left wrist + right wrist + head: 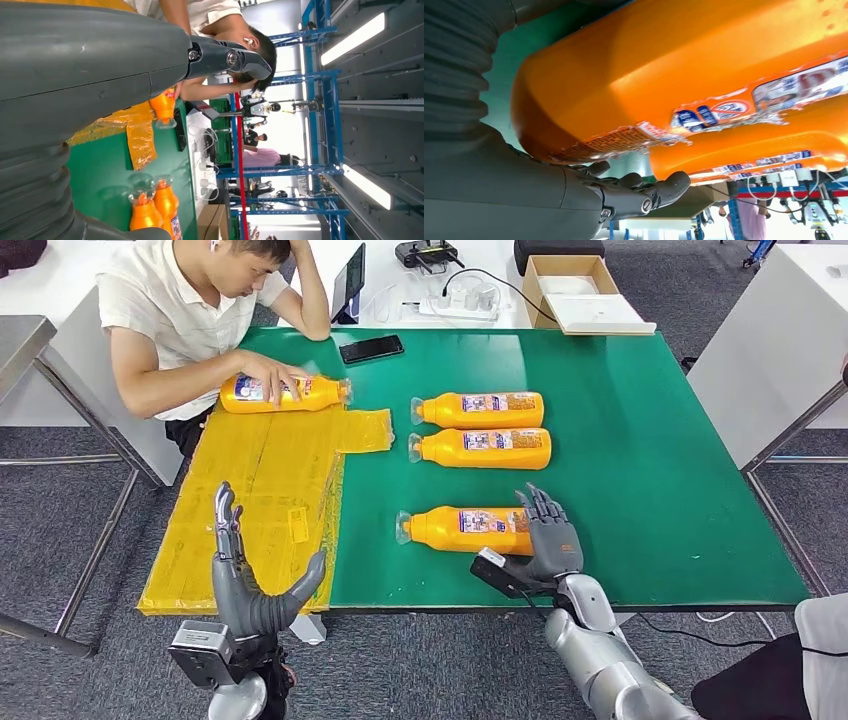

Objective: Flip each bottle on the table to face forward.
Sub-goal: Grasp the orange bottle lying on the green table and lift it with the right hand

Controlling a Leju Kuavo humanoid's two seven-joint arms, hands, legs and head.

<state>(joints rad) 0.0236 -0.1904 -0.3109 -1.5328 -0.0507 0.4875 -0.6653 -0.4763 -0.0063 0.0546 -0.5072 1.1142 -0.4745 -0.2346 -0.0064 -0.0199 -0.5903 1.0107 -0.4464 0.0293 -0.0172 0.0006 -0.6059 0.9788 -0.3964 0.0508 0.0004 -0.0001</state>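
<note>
The right hand [548,535] is resting at the base end of the nearest orange bottle [462,528] lying on the green bench [650,470], fingers spread, gripping nothing firmly. The left hand [245,575] is hovering open, well apart. Rolling the bottle probably needs fingers wrapping its body first.

Silver arms, dark grey robot hand [548,536], grey ribbed wrist cover

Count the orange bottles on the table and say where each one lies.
4. One bottle lies on the yellow sheet under a person's hand; two lie side by side mid-table; the nearest is at the right hand.
</note>
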